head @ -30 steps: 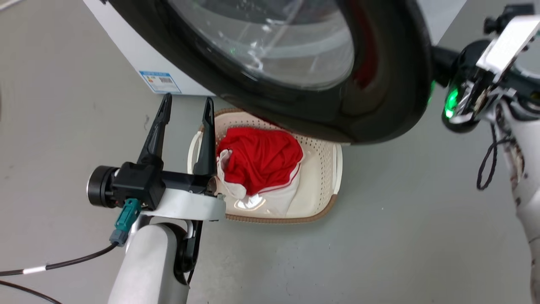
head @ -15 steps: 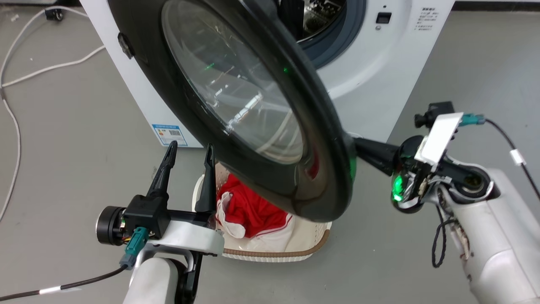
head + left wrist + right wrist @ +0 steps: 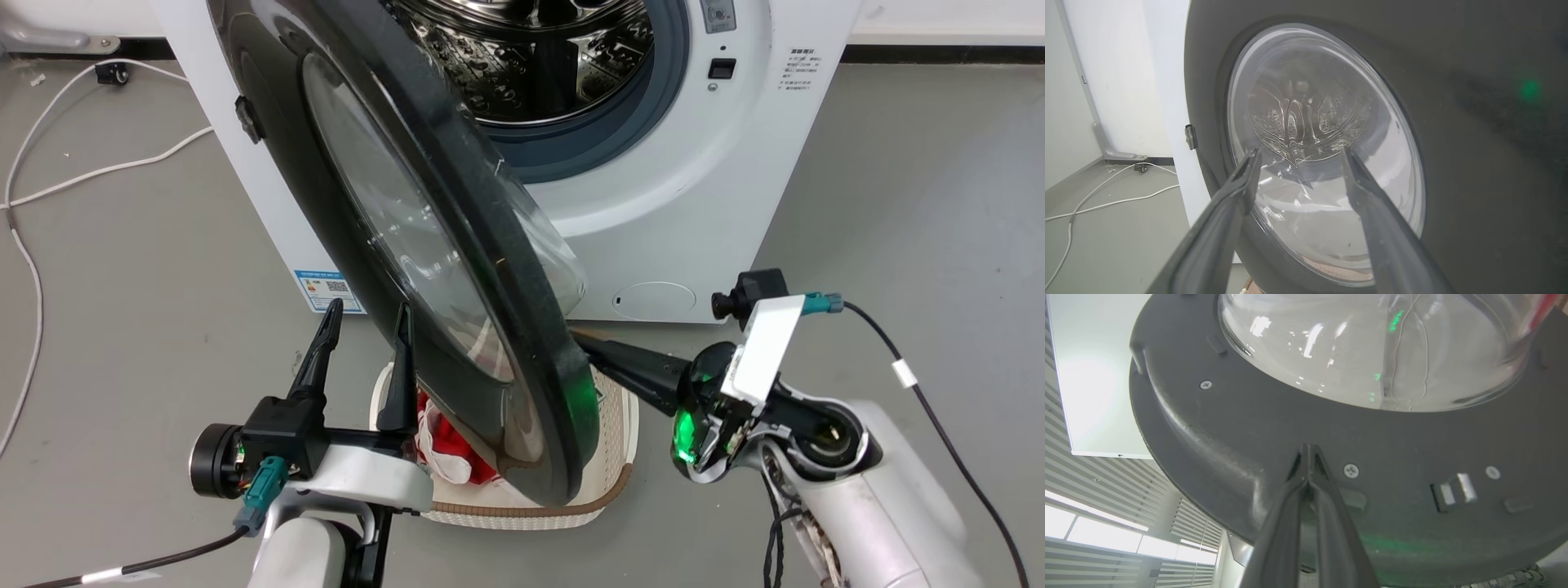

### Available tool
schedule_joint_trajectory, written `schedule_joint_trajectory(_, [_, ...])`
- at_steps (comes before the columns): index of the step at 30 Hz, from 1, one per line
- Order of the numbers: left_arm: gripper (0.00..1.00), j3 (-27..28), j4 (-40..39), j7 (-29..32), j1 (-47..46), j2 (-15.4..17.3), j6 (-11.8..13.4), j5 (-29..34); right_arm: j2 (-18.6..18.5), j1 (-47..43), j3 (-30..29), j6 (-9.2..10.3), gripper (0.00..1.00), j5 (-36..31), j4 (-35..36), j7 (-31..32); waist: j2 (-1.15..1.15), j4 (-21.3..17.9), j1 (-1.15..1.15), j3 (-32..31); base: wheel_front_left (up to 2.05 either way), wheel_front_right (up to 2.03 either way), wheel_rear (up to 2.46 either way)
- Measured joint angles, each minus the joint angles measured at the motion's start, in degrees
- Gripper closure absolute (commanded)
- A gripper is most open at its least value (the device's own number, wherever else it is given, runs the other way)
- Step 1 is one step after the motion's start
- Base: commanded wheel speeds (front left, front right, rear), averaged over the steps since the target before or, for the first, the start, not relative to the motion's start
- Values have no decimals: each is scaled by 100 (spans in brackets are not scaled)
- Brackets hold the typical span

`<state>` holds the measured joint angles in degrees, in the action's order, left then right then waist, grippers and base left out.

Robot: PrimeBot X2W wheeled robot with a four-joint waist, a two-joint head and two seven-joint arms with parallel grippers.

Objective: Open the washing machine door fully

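The white washing machine (image 3: 694,188) stands at the top of the head view with its steel drum (image 3: 539,57) exposed. Its black washing machine door (image 3: 539,425) is swung out and seen nearly edge-on. My right gripper (image 3: 592,347) is shut, and its tips rest against the door's inner face. In the right wrist view the right gripper (image 3: 1306,448) touches the dark door (image 3: 1412,437) just below the glass bowl (image 3: 1363,343). My left gripper (image 3: 367,310) is open in front of the door's outer side. In the left wrist view the left gripper (image 3: 1300,150) points at the door (image 3: 1474,163).
A cream basket (image 3: 620,425) holding red and white cloth (image 3: 445,449) sits on the floor under the door's lower edge, between my arms. White cables (image 3: 49,188) trail over the grey floor left of the machine.
The head camera has tilted up, bringing the drum into view. The door has swung further out, now nearly edge-on, with my right gripper following against its inner face. The left gripper stays open.
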<state>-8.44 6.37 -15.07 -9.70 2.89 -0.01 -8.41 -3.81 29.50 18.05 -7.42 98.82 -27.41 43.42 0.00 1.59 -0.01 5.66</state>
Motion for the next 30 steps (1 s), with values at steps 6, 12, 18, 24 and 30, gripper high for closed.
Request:
schedule_joint_trajectory(6, [0,-8,5,0,14,0,20,-34,63,-293,14,0,100,-44,431,-631,0,3,0,-16,0,0,0])
schedule_joint_trajectory(12, [0,2,-5,0,23,0,26,-41,49,-548,-520,0,100,-439,798,-1890,0,-28,0,6,0,0,0])
schedule_joint_trajectory(18, [0,78,5,0,71,0,49,-41,-142,-1033,-1290,0,100,-578,1211,-2878,0,-109,1,-10,0,0,0])
schedule_joint_trajectory(24, [0,169,8,0,130,0,54,-41,-387,-1692,-1933,0,82,-767,1582,-3598,0,-203,1,-53,0,0,0])
schedule_joint_trajectory(30, [0,252,1,0,152,-1,53,-34,-486,-2142,-2078,0,0,-1281,1897,-4144,0,-261,1,-58,0,0,0])
